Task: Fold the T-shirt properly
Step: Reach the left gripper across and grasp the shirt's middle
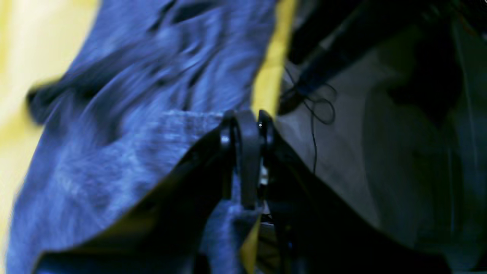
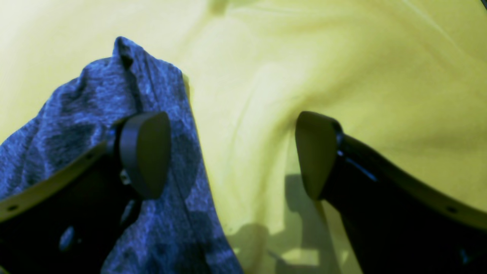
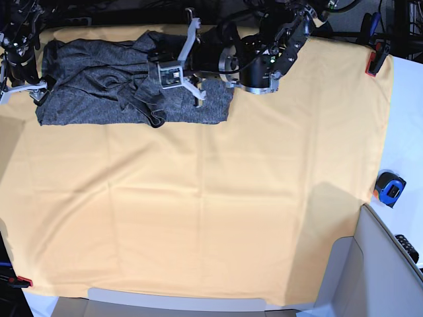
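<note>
Yellow-orange cloth covers table; T-shirt far edge.

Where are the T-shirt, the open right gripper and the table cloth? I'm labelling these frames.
T-shirt point(image 3: 99, 86): base view, middle of the grey fabric.
Right gripper point(image 2: 233, 154): right wrist view, gap midway between its fingertips.
Table cloth point(image 3: 218, 211): base view, bare yellow-orange centre.

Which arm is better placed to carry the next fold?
Left, probably: the left gripper is shut on the shirt. The right gripper is open at the shirt's edge, holding nothing.
</note>
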